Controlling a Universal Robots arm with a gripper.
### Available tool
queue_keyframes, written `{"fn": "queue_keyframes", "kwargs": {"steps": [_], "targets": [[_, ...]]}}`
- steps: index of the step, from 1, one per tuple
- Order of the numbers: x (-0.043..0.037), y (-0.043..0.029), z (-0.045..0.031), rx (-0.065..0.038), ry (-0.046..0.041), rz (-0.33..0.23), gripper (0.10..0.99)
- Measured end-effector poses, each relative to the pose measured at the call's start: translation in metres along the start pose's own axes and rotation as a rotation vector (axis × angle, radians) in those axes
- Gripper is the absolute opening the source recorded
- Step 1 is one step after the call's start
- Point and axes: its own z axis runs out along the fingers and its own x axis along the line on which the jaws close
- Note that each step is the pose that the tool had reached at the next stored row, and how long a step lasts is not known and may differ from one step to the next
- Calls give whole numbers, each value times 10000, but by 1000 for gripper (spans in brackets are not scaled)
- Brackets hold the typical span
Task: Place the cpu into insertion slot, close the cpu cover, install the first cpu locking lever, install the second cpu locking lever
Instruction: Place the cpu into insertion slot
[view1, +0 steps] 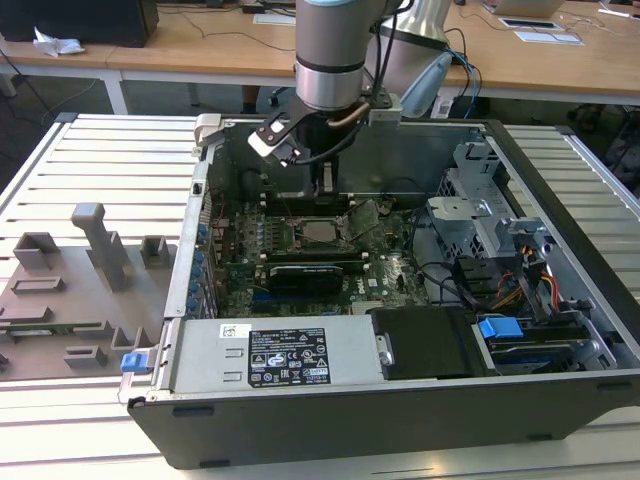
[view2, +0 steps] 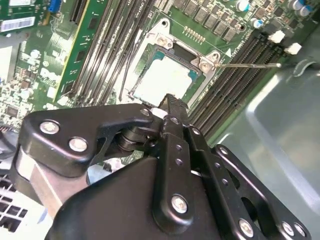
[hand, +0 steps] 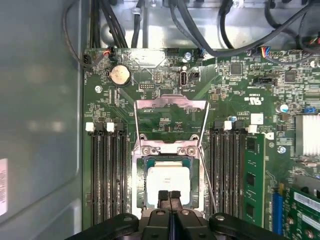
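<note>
Black metal links of the gripper (hand: 169, 194) stand nearest in both wrist views, and its two fingertips are pressed together, with no gap and nothing held between them. In the first wrist view the tips are over the edge of the cpu (hand: 168, 176) closest to the camera; I cannot tell if they touch it. In the exterior view the arm (view1: 335, 50) comes down almost vertically into the open computer case (view1: 400, 430), and the gripper (view1: 322, 190) hangs just above the board. The cpu lies flat inside the insertion slot (hand: 167, 149). It is a pale silvery square with a narrow green border, and it looks level with the metal rim. The second wrist view sees the cpu (view2: 162, 80) from a slant and shows a locking lever (view2: 250, 64) standing out sideways over the memory slots (view2: 220, 95). The first wrist view looks straight down, so there the locking lever (hand: 209, 180) is a thin wire slanting beside the slot. Behind the slot the cpu cover (hand: 171, 103) is folded back and open over the green motherboard (hand: 240, 85). Further away are a round coin battery (hand: 119, 75) and black cables (hand: 200, 20). The exterior view adds the power supply (view1: 270, 355), the grey slatted table (view1: 110, 150) and, far behind, a wooden desk (view1: 180, 45).
</note>
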Motion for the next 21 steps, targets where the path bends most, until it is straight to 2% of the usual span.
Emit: {"fn": "queue_keyframes", "kwargs": {"steps": [6,11,21], "targets": [[1,6,-235,0,0,0,106],[2,10,-372,0,0,0,106],[2,11,-389,0,0,-1,106]]}}
